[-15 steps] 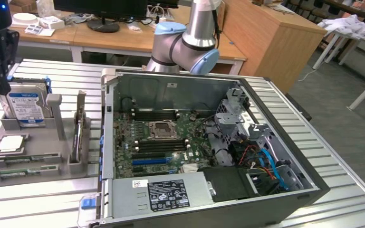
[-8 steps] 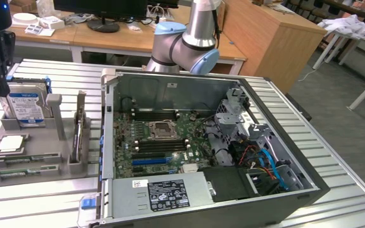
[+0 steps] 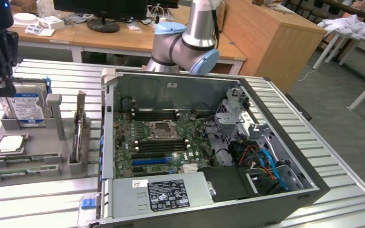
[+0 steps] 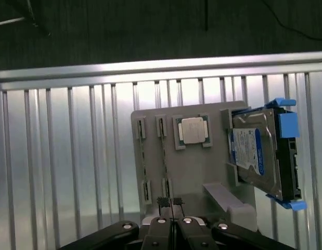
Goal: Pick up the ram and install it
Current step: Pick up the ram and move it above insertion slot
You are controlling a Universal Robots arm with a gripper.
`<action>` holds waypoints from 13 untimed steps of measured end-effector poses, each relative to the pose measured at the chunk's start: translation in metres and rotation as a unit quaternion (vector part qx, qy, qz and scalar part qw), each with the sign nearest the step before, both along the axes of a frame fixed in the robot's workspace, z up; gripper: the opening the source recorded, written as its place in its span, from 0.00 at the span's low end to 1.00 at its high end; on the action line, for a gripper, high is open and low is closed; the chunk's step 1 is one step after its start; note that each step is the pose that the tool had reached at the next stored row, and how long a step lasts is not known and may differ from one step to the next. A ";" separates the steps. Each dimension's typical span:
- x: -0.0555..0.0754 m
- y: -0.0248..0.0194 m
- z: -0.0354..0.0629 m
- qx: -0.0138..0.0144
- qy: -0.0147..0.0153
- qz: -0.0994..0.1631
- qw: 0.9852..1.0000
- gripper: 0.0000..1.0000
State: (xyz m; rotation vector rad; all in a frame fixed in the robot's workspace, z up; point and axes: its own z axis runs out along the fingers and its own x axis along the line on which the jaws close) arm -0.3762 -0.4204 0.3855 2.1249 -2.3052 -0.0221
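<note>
The ram (image 4: 163, 156) stands on its thin edge in a gray holder (image 4: 202, 172) on the counter (image 4: 72, 156). A twin stick (image 4: 141, 156) stands just beside it, and I cannot tell which of the two is the one to take. Both sticks point the same way, with their long sides running along the ribs of the counter. Next to them in the holder sits the small square CPU chip (image 4: 192, 130), and past that the hard drive (image 4: 257, 151) with its blue label. The claw (image 4: 171, 204) is clenched tight with nothing in it. It hangs up high, well apart from the holder. In the wrist view its closed tips line up close to one end of the ram. In the exterior view the claw hangs over the hard drive end of the holder, so the ram lies past the CPU chip, at the end nearer the camera. There is only one arm, so no other claw is closer. The ram shows just a thin edge, so its chips are hard to make out. In the exterior view the picture's edge cuts off part of the claw. In the open computer case (image 3: 169, 80), the dark slots (image 3: 154, 114) on the motherboard (image 3: 163, 152) are too small for me to tell if they are free.
</note>
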 end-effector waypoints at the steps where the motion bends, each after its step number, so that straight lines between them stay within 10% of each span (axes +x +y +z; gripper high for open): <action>1: 0.000 0.0000 0.0000 0.000 -0.002 0.001 1.000 0.11; 13: 0.000 0.0001 -0.0008 0.000 -0.004 0.007 1.000 0.11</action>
